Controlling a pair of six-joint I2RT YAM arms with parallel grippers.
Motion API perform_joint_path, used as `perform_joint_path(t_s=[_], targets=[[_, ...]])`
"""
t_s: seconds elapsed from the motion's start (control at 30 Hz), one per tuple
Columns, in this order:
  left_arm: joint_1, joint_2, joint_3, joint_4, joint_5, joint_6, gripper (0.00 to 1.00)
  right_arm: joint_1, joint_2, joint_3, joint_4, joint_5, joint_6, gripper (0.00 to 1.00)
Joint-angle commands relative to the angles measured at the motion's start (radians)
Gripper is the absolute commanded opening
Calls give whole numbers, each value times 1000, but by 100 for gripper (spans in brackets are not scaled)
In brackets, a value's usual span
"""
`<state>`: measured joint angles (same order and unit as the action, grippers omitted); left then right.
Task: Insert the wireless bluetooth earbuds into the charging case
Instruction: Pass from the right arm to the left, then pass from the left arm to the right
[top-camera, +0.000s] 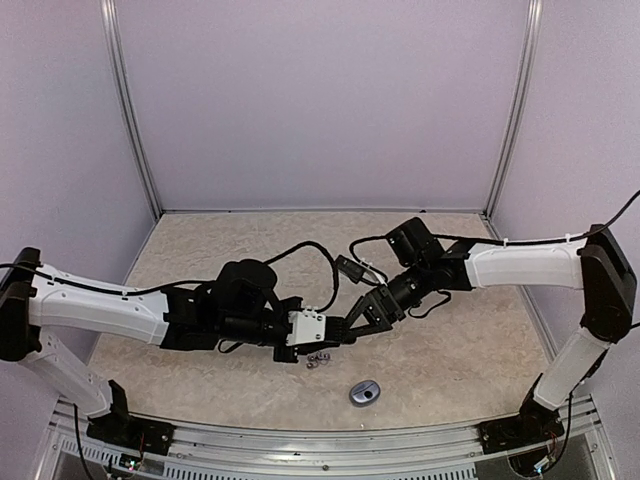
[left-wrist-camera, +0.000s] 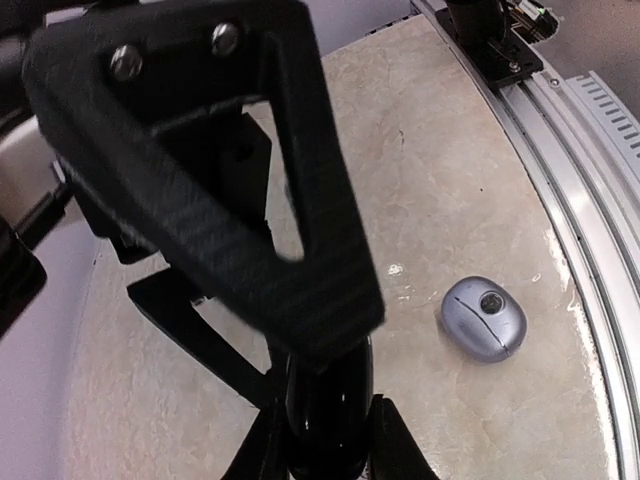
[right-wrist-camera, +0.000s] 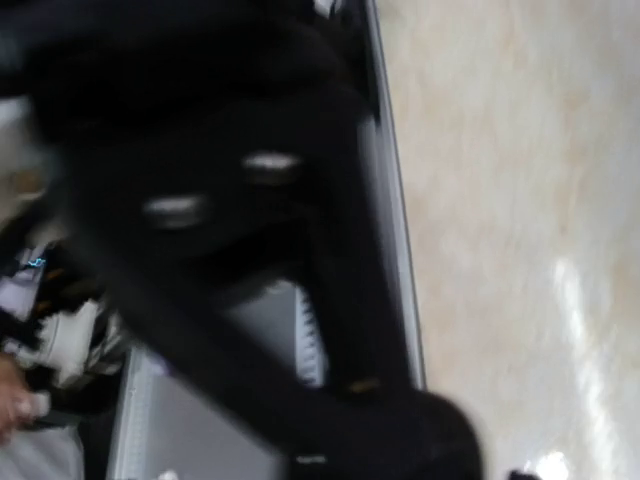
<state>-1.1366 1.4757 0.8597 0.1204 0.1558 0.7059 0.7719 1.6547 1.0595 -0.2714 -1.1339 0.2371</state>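
Observation:
My left gripper (top-camera: 336, 337) is shut on a glossy black charging case (left-wrist-camera: 326, 405), held upright above the table; its fingers (left-wrist-camera: 396, 445) clamp both sides. My right gripper (top-camera: 351, 326) meets the case from the right. One of its black fingers (left-wrist-camera: 300, 240) covers the top of the case, and how its jaws stand is unclear. The right wrist view is blurred and shows a dark finger (right-wrist-camera: 375, 300). A few tiny silvery-grey earbuds (top-camera: 318, 358) lie on the table just below both grippers. No black earbuds show.
A closed grey-blue oval case (top-camera: 365, 392) lies near the front edge, and shows in the left wrist view (left-wrist-camera: 484, 318) too. The metal rail (top-camera: 330, 440) runs along the front. Purple walls (top-camera: 320, 100) enclose the back and sides.

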Motion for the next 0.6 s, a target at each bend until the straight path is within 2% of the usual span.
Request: perform_joint_path(t_s=[0.0,0.17,0.37,0.5,0.57], targets=[[56,-76,20,71,108,-161,9,-5,-179,17,132,82,-62,83],[139,-137,7,135,225,-342,9,-8,-320,-39,233,244,-127,88],[233,-185,1,223,386,-553,9,-7,-360,-51,214,398,-176,95],[256,-207,3,250,431,-614,8,-7,-405,-86,254,382,-244,97],[256,-204,12,250,451,-632,8,-8,-410,-82,250,350,-295,94]])
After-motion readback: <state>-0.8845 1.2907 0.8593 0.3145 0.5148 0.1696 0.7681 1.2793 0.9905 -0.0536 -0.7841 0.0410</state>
